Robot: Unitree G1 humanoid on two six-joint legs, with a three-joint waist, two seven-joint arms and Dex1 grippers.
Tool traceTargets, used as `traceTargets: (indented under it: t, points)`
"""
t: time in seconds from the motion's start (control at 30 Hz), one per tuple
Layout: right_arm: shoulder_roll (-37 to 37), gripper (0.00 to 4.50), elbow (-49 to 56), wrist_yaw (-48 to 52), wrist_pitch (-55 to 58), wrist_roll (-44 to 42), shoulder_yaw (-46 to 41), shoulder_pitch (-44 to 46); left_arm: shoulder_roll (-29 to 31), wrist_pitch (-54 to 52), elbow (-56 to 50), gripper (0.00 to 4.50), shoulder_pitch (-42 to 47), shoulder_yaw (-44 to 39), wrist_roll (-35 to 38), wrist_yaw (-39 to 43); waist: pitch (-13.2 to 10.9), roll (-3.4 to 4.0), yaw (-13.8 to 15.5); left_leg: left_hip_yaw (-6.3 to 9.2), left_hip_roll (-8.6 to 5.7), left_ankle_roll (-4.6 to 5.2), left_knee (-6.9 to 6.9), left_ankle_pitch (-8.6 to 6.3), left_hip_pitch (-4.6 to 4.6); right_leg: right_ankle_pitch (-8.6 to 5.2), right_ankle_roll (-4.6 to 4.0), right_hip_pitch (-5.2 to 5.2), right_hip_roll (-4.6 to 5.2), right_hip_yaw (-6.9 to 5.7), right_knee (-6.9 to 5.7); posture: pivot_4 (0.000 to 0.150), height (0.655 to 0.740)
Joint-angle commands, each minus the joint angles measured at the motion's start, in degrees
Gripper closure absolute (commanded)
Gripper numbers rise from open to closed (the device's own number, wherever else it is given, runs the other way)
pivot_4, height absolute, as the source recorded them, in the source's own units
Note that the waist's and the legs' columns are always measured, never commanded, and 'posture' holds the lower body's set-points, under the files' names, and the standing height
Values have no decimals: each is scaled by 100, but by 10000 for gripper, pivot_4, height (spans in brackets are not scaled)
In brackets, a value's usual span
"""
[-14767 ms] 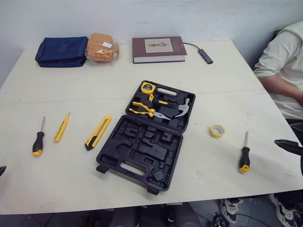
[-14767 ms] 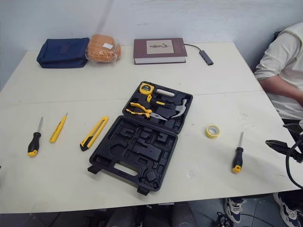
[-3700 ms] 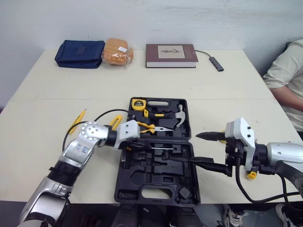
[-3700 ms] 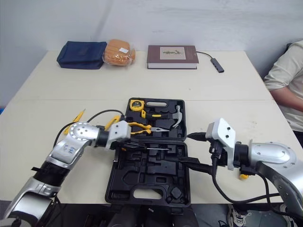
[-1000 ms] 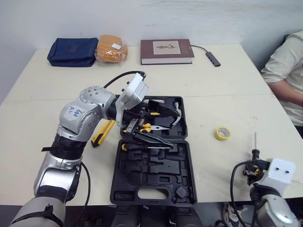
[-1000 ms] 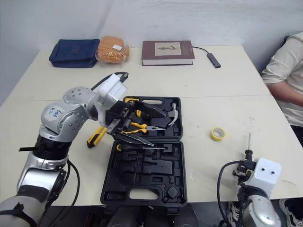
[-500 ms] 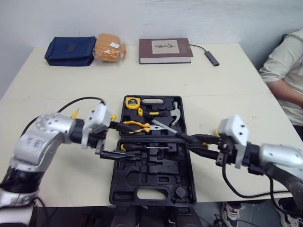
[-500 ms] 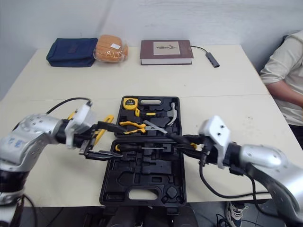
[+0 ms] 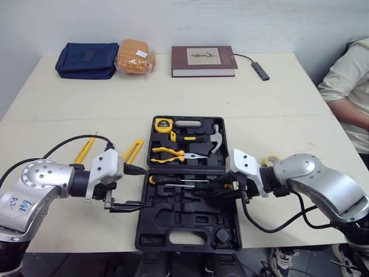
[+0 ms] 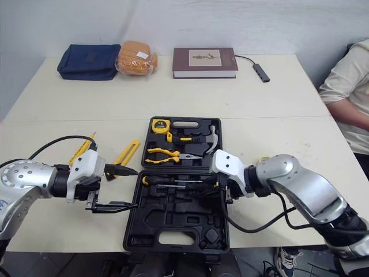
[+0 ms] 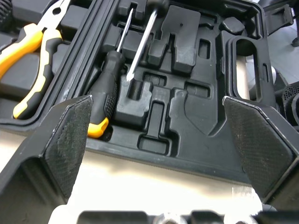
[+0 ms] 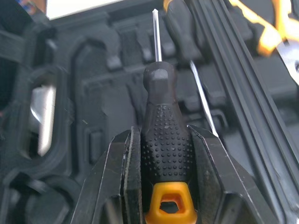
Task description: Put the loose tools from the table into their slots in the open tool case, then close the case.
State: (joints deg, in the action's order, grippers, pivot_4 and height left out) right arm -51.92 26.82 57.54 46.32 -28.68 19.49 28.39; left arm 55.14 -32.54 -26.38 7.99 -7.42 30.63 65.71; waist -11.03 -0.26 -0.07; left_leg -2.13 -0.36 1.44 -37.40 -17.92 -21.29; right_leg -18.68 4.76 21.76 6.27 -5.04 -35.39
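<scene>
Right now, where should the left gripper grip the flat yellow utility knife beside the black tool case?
Probably mid-length on the yellow utility knife, fingers across its narrow sides, from above: it lies flat and diagonal, so the open left gripper would need turning.

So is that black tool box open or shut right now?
Open. The tool case lies spread flat, both halves' slots facing up, pliers and hammer visible in the far half.

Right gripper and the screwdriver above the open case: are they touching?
Touching. In the right wrist view, the right gripper has both jaws pressed flat against the sides of the screwdriver, on its black handle, with no gap.
</scene>
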Motion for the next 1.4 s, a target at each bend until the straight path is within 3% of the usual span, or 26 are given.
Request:
traceTargets:
  t: [0.03, 0.87, 1.1, 1.33, 1.4]
  points:
    - [76, 34792, 11, 159, -239, 209, 69, 49, -22, 15, -119, 0, 6, -69, 95, -81, -1, 1, 1, 0, 0, -1, 0, 0, 0, 0, 0, 0, 0, -1, -1, 1500, 7400]
    - [411, 34792, -142, 339, -571, 720, 38, -172, -155, 2, -32, 0, 329, 183, 91, -195, -1, 1, 0, -3, 0, -6, -4, 2, 2, 0, 1, -1, -5, -2, -11, 1500, 7400]
    - [513, 1207, 137, 331, -252, 367, -309, -95, -171, -8, -70, 0, 286, 174, 108, -224, -1, 1, 2, -3, 0, -6, -5, 2, 2, 0, 1, -1, -5, -2, -12, 1500, 7400]
    - [1356, 489, -222, 184, -1022, -8, -887, -386, -235, 31, -27, 0, 376, 225, 94, -212, -1, 1, -8, -3, 1, -9, -3, 1, 5, 0, 1, -4, -8, -2, -13, 1500, 7400]
    - [1556, 5512, -505, 288, -1477, 114, -844, -567, -275, 16, -45, 0, 425, 268, 91, -227, -1, 1, -3, -3, 2, -10, -3, 2, 6, 1, 1, -4, -10, -2, -21, 1500, 7400]
